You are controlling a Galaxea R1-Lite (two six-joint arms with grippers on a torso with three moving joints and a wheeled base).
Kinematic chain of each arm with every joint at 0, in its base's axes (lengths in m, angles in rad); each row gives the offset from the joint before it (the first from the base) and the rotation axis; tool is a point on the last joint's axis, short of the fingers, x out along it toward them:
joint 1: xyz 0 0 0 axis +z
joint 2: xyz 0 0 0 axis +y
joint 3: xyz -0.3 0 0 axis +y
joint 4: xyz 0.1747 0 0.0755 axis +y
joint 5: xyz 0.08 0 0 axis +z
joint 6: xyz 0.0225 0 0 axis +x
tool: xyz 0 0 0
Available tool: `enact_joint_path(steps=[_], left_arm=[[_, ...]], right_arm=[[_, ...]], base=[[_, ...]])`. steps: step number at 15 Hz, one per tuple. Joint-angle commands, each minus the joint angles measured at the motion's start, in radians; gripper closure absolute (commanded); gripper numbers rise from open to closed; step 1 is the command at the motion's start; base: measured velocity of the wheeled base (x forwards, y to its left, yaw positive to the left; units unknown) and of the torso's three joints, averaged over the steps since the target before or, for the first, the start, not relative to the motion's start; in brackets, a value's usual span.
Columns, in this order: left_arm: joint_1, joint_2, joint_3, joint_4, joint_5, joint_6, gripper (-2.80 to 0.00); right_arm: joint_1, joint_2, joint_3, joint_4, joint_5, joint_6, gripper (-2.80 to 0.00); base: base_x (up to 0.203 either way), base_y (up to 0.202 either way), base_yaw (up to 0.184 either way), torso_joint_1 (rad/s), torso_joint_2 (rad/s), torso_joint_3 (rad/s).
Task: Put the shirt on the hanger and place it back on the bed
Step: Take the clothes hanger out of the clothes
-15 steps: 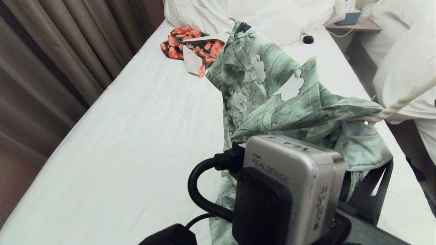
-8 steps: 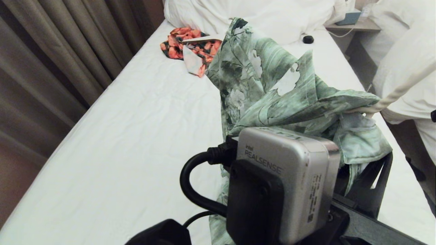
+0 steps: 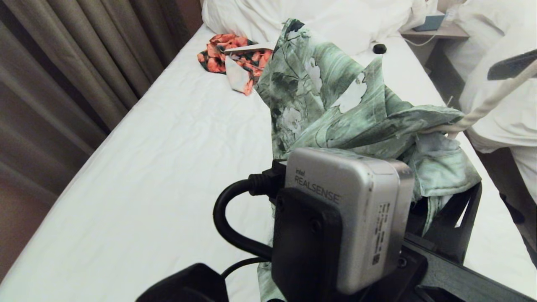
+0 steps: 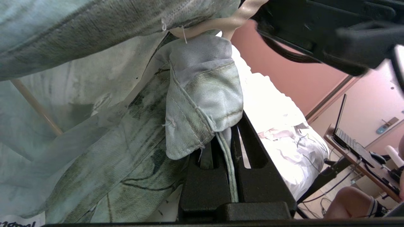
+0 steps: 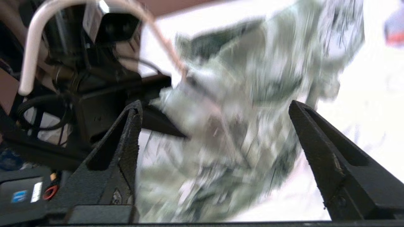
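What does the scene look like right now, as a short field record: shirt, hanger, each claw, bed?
shirt: green floral shirt held up above the bed, bunched
hanger: cream hanger partly inside the shirt, one end sticking out
left claw: shut on a shirt edge
right claw: open, holding nothing, facing the shirt
bed: white sheet; orange-red garment near the pillows

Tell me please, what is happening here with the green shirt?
The robot is putting the shirt on the hanger above the bed. Its left hand is shut on a fold of the shirt and holds it up. Its right hand is open with nothing between its fingers, close to the shirt. The hanger sticks out of the fabric. An orange garment lies near the pillows.
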Motion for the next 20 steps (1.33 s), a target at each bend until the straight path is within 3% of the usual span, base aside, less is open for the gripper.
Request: enact_joint_path(steps=[1, 9, 14, 15, 20], left_arm=[[0.0, -0.001, -0.002, -0.007, 0.002, -0.001, 0.0], [0.004, 0.01, -0.002, -0.008, 0.001, -0.001, 0.0], [0.003, -0.011, -0.001, -0.011, 0.009, 0.002, 0.0], [0.009, -0.025, 0.001, -0.01, 0.009, 0.002, 0.0], [0.011, -0.022, 0.004, -0.01, 0.009, 0.002, 0.0]], right_arm=[[0.005, 0.025, 0.006, -0.013, 0.022, -0.004, -2.8], [0.117, 0.053, 0.007, -0.048, 0.053, 0.016, -2.8], [0.231, 0.136, -0.003, -0.21, 0.019, 0.06, -2.8], [0.255, 0.149, -0.005, -0.215, -0.013, 0.059, 0.0], [0.306, 0.198, -0.088, -0.215, -0.032, 0.135, 0.0]], base=[[0.0, 0.0, 0.0, 0.0, 0.0, 0.0], [0.0, 0.0, 0.0, 0.0, 0.0, 0.0], [0.0, 0.0, 0.0, 0.0, 0.0, 0.0], [0.0, 0.0, 0.0, 0.0, 0.0, 0.0], [0.0, 0.0, 0.0, 0.0, 0.0, 0.0]])
